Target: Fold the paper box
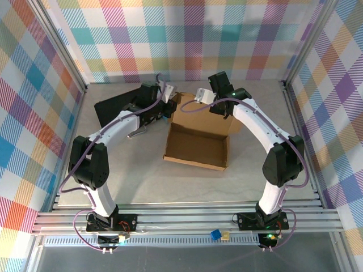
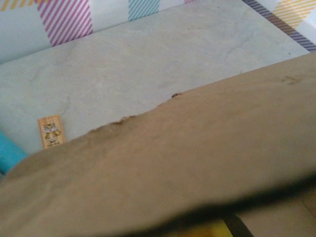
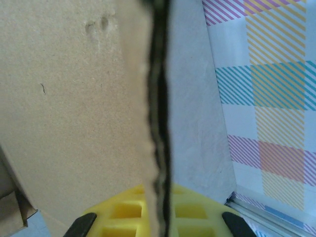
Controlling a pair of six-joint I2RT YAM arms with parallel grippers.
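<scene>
Centrally on the table [image 1: 142,181] sits the box [image 1: 197,139], open side up, its far flap raised. The right gripper [image 3: 159,217] pinches that flap's edge between its yellow pads [image 3: 190,211]. The left gripper [image 1: 168,106] is pressed together on cardboard at the box's far left corner. A black case [image 1: 113,110] lies just left of that corner. A small card [image 2: 51,131] lies on the table past the cardboard edge.

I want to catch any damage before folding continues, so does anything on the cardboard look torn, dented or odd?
The brown corrugated cardboard box has a ragged, nicked flap edge in the left wrist view, and two small dents on the flap in the right wrist view.
</scene>
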